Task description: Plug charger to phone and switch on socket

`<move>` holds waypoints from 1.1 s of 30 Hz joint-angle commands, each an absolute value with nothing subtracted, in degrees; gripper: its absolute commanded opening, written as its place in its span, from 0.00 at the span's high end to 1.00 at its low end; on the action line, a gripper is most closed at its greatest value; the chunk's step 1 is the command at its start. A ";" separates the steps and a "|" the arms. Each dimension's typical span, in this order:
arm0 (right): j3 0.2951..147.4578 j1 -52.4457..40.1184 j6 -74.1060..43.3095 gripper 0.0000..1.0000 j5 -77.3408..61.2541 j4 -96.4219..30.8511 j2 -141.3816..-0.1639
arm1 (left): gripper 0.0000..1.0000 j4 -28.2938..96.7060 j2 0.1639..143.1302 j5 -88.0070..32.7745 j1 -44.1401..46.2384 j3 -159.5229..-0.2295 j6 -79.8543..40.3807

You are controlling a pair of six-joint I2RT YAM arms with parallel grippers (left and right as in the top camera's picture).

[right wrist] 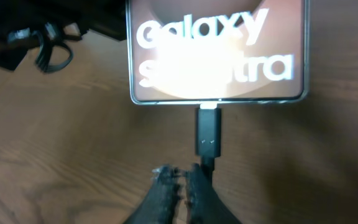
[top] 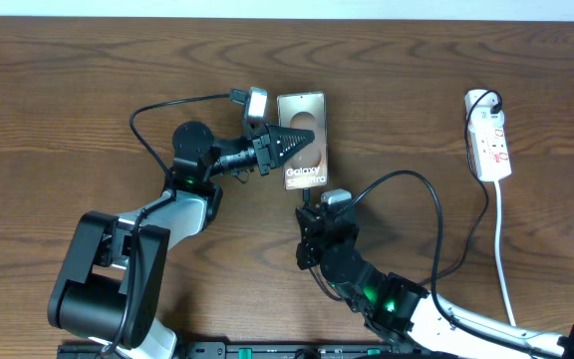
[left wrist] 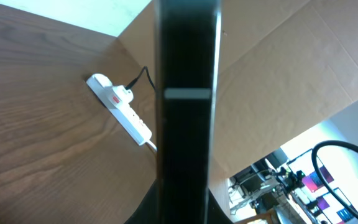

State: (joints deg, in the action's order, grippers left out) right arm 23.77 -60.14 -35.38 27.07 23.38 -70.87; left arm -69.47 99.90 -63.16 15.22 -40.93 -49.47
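Lying well off in the upper right of the overhead frame, the narrow white power-strip socket [top: 489,145] is not what the coming move turns on, to my eye. Its long axis runs up and down the frame, its thick white cord [top: 501,239] trailing toward the bottom edge. It sits up and to the right of the right gripper [top: 313,209], across bare brown wooden table [top: 68,80], and the right arm is clearly the nearer one.

The dark bronze glossy slab of a phone [top: 304,112] is held up off the table at upper centre, "Galaxy" lettering showing. The left gripper [top: 285,143] reaches across its left side with a finger over the face. It clamps the phone.

On the right wrist view the charger's small black plug tip [right wrist: 208,130] meets the phone's lower edge, a sliver of metal showing, so it may not be fully home. The right gripper's fingers are drawn almost together just below, with the thin black cable [top: 405,173] running beside one. The charger's white adapter [top: 481,100] sits at the socket's top end, with small red marks on the face below it.
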 commanded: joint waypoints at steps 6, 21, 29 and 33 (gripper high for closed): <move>26.74 -58.37 -32.64 0.99 30.00 23.90 -71.02 | 0.92 -70.30 99.33 -70.08 15.46 -41.36 -48.71; 30.26 -56.31 -31.62 0.82 18.04 21.17 -71.00 | 0.93 -70.26 99.33 -69.76 16.14 -41.36 -53.67; 30.30 -56.34 -38.13 0.70 11.35 11.14 -68.25 | 0.92 -70.22 99.33 -66.35 16.14 -41.36 -58.15; 31.29 -56.25 -41.45 0.64 11.29 4.97 -63.57 | 0.92 -69.91 99.33 -65.12 16.14 -41.36 -61.12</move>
